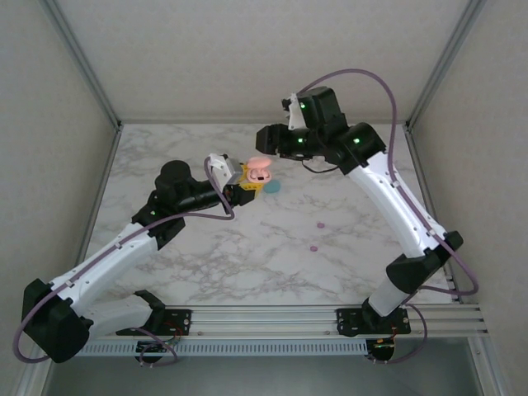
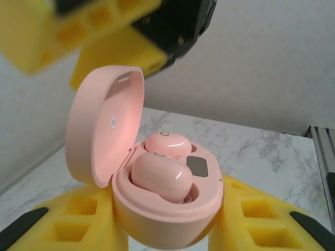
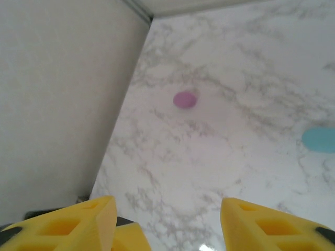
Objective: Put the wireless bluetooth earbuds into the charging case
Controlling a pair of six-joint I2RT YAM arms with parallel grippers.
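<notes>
The pink charging case [image 2: 167, 209] stands open, lid [image 2: 104, 125] up, with my left gripper [image 2: 167, 232] shut on its base between yellow fingers [image 2: 261, 214]. Two peach earbuds lie inside. The far one [image 2: 167, 144] sits low in its well. The near one [image 2: 159, 178] rests higher and tilted in its well. In the top view the case [image 1: 258, 171] is held above the table at the back centre. My right gripper [image 3: 167, 219] is open with nothing between its fingers [image 3: 89, 222]. Those yellow fingers [image 2: 78, 31] hang to one side of the lid.
A teal piece [image 1: 272, 187] lies on the marble just right of the held case. Two small magenta nubs [image 1: 319, 223] [image 1: 313, 246] lie nearer the table's middle. The right wrist view has a purple nub [image 3: 185, 99] and a teal piece [image 3: 319, 140], with a wall on its left.
</notes>
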